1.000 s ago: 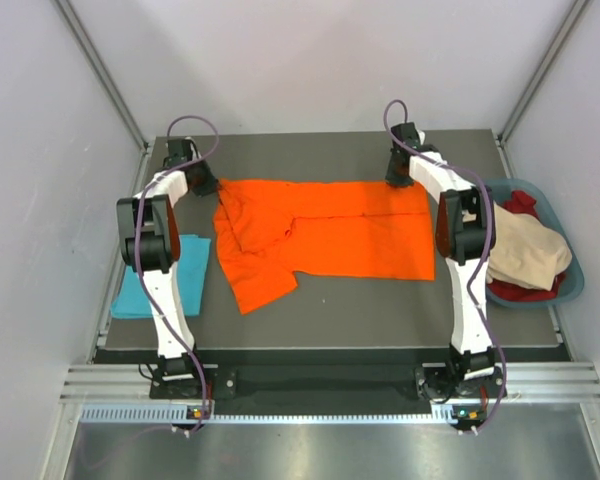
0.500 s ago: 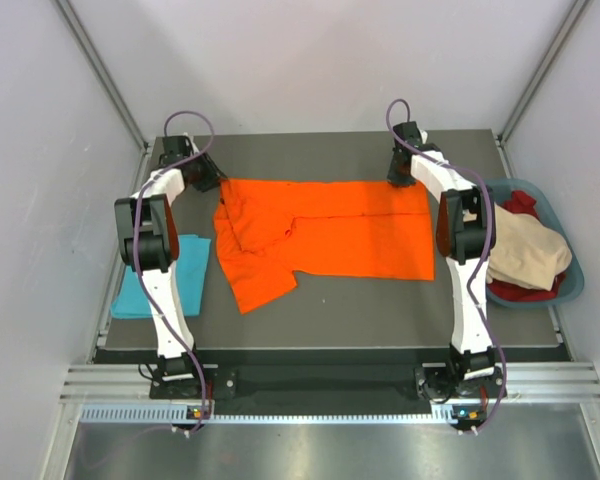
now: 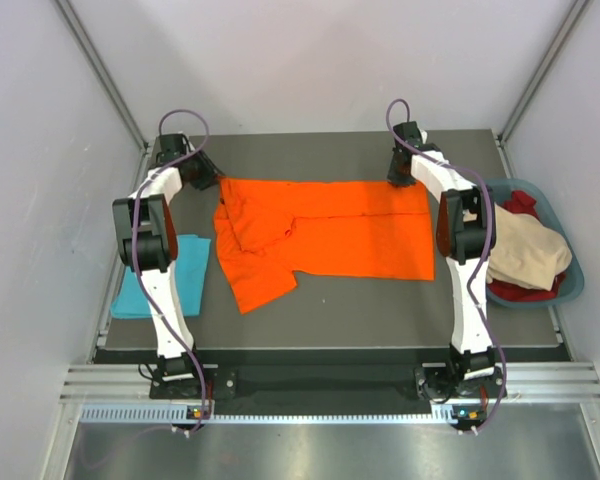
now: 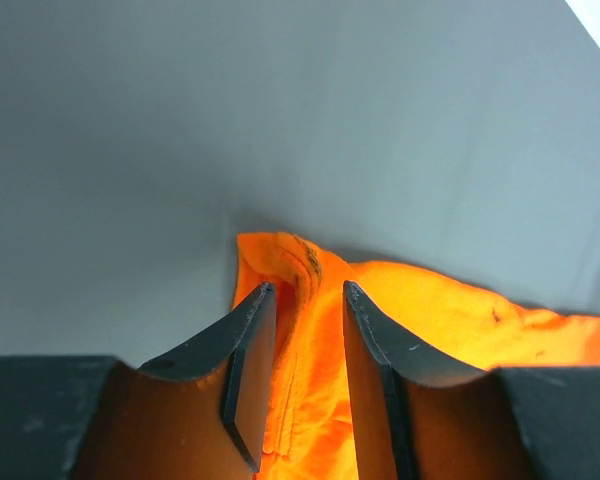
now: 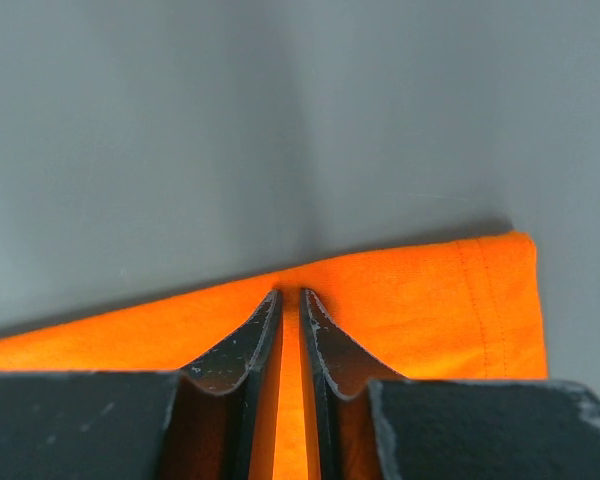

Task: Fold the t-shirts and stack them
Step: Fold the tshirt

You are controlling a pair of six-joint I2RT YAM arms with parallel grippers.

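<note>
Orange t-shirt point(image 3: 325, 230) is lying spread lengthwise across the far half of the dark grey table point(image 3: 380, 310), its soft cloth folded into a long band with one short sleeve flap sticking out toward the near side at the left end. Its ribbed collar is bunching in small wrinkles at that left end, and a stitched hem is running along the squared right corner. A turquoise t-shirt point(image 3: 165, 275) is sitting folded into a flat rectangle at the left edge of the table, well apart from the right arm and partly under the left one.

The left gripper point(image 4: 307, 290) is hovering at the collar end with its jaws released, its two dark wedge-shaped fingers point(image 4: 245, 380) standing apart and the orange cloth showing in the gap between them. The right gripper point(image 5: 291, 295) is clenching the far edge of the orange t-shirt near its right corner, its matte black fingers point(image 5: 240, 370) leaving only a thin slit filled with orange.

Counting: two t-shirts are lying on the table, two white arms with black joints and purple cables are reaching to the far side, and one rounded blue-grey basket point(image 3: 570, 285) is standing on the table at its right edge, holding two crumpled cloths, a beige cloth point(image 3: 525, 250) over a red cloth point(image 3: 520, 205)
</note>
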